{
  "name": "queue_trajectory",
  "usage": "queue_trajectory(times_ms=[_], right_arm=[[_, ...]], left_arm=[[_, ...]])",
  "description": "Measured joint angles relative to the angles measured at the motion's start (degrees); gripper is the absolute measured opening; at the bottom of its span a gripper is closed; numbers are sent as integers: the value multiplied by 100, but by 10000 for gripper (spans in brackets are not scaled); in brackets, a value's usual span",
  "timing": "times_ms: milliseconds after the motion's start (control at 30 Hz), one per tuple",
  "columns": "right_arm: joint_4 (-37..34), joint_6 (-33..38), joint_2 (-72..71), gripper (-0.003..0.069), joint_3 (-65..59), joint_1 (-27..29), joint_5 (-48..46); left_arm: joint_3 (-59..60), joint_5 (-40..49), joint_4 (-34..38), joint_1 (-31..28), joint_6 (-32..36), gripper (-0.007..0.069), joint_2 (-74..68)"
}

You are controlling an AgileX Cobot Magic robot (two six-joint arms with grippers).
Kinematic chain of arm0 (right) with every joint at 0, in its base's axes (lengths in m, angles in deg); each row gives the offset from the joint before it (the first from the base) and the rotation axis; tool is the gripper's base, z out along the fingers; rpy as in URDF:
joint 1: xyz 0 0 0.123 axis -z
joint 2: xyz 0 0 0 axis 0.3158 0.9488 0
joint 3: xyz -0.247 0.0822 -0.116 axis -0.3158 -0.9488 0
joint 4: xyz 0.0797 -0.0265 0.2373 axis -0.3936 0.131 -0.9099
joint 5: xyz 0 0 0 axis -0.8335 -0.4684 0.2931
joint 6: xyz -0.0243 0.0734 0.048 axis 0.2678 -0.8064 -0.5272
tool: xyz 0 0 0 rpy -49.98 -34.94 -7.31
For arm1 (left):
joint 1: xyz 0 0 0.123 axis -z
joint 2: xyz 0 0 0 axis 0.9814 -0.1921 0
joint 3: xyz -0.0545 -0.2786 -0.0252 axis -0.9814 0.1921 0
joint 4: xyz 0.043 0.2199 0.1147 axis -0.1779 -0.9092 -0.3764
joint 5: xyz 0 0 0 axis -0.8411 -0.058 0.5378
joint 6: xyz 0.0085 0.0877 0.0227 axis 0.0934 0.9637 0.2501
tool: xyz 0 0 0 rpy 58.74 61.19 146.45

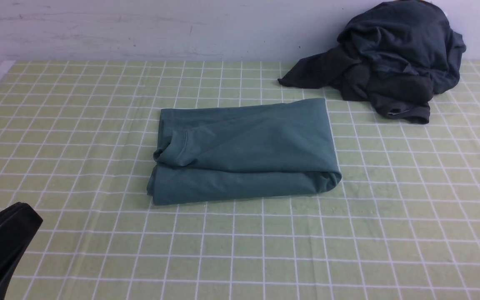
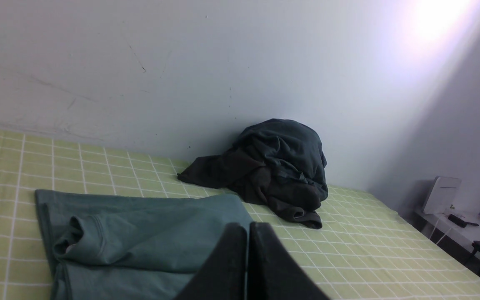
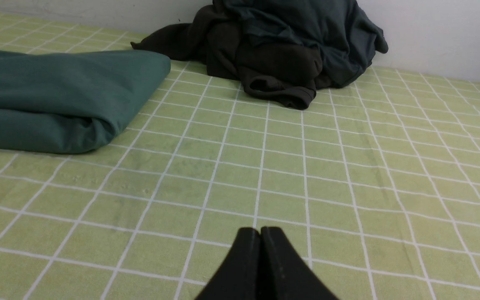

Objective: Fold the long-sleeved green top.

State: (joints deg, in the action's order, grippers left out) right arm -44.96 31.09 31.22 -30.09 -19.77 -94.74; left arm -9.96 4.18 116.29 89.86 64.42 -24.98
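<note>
The green long-sleeved top (image 1: 244,152) lies folded into a neat rectangular bundle in the middle of the green checked tablecloth (image 1: 390,233), ribbed neck opening showing at its left end and a rounded fold along its near edge. Beyond the top's far right corner, a crumpled pile of dark charcoal garments (image 1: 386,58) sits against the pale wall (image 1: 140,29), a small gap from the top. The left gripper (image 2: 248,227) hovers on the near side of the top, fingers pressed together on nothing. The right gripper (image 3: 260,231) hangs over bare cloth off the top's right end, fingers likewise squeezed flat, empty.
</note>
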Motion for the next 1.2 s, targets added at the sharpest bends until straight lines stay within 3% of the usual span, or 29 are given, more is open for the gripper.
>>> queue_trajectory(times_ms=[1033,1200], right_arm=[[30,-28,-5,-14,2,-39,-7],[30,-28,-5,-14,2,-39,-7]], left_arm=[[384,-21,241,0,0,-3,240],[900,-748,704,0,95,-3,806]])
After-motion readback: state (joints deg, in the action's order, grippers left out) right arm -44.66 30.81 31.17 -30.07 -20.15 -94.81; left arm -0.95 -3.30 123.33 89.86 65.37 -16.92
